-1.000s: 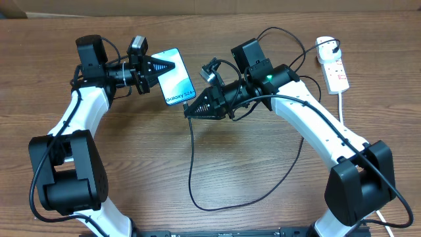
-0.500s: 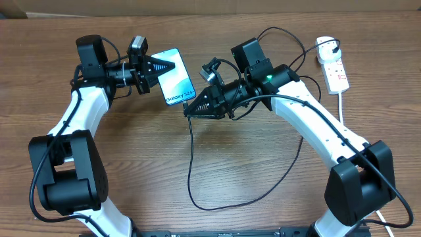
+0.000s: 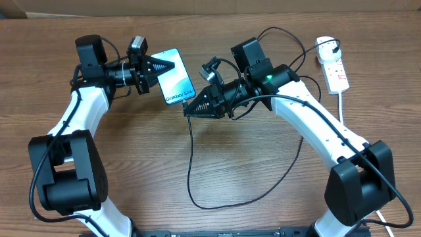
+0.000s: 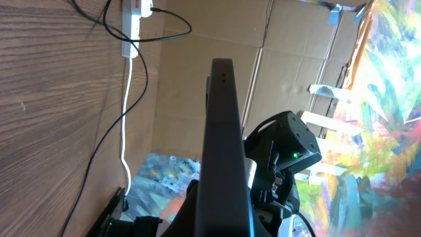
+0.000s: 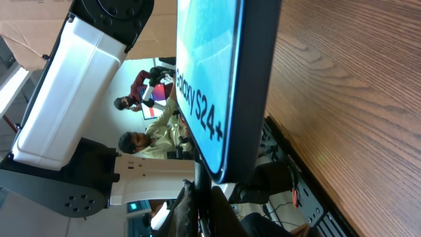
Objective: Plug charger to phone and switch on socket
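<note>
My left gripper (image 3: 170, 66) is shut on the phone (image 3: 176, 84) and holds it above the table with its lit blue-white screen facing up. The left wrist view shows the phone (image 4: 223, 131) edge-on, rising from between the fingers (image 4: 197, 210). My right gripper (image 3: 187, 112) is shut on the charger's small connector tip (image 5: 197, 187), which reaches the phone's (image 5: 210, 72) bottom edge; I cannot tell whether it is seated. The charger's black cable (image 3: 191, 171) hangs from there and loops across the table to the white socket (image 3: 335, 69) at the far right.
The charger's black plug (image 3: 327, 47) sits in the socket's rounded end. A thick white cord (image 3: 342, 108) runs from the socket toward the front. The left arm's white link (image 5: 79, 85) fills the right wrist view's left side. Cardboard walls (image 4: 217, 39) stand behind the table.
</note>
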{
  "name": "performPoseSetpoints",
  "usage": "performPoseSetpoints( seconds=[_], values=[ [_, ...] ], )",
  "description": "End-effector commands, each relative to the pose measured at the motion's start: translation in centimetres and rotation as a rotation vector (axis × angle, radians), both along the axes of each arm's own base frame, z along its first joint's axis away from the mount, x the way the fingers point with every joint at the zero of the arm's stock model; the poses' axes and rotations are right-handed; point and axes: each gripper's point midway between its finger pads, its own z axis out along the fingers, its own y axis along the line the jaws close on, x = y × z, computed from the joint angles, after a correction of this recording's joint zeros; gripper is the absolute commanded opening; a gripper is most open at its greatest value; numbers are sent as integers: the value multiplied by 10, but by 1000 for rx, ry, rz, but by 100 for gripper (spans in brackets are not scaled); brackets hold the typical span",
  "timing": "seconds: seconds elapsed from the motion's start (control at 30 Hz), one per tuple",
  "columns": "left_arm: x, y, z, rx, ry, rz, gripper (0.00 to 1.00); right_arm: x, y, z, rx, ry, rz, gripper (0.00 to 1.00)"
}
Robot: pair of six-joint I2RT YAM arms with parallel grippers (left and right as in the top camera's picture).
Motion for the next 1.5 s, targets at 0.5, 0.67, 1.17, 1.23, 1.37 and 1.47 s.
performPoseSetpoints(
  seconds=[0.5,0.67,1.17,1.23,1.37,1.47],
  values=[
    [-2,-3,15,-16,-47,-38,4,-6,6,9,-1,40,1,4],
    [-3,-3,15,-19,-47,-43,4,-6,6,9,-2,43,0,4],
    [-3,-3,15,-20,-46,-45,4,0,9,14,13,41,-15,4],
    [-3,-3,15,-20,-46,-45,4,0,9,13,13,39,-15,4],
    [-3,-3,15,-20,-46,-45,4,4,5,8,-2,44,-34,4],
    [-3,-3,15,-20,-47,-45,4,9,0,6,-2,49,-50,4]
  ],
)
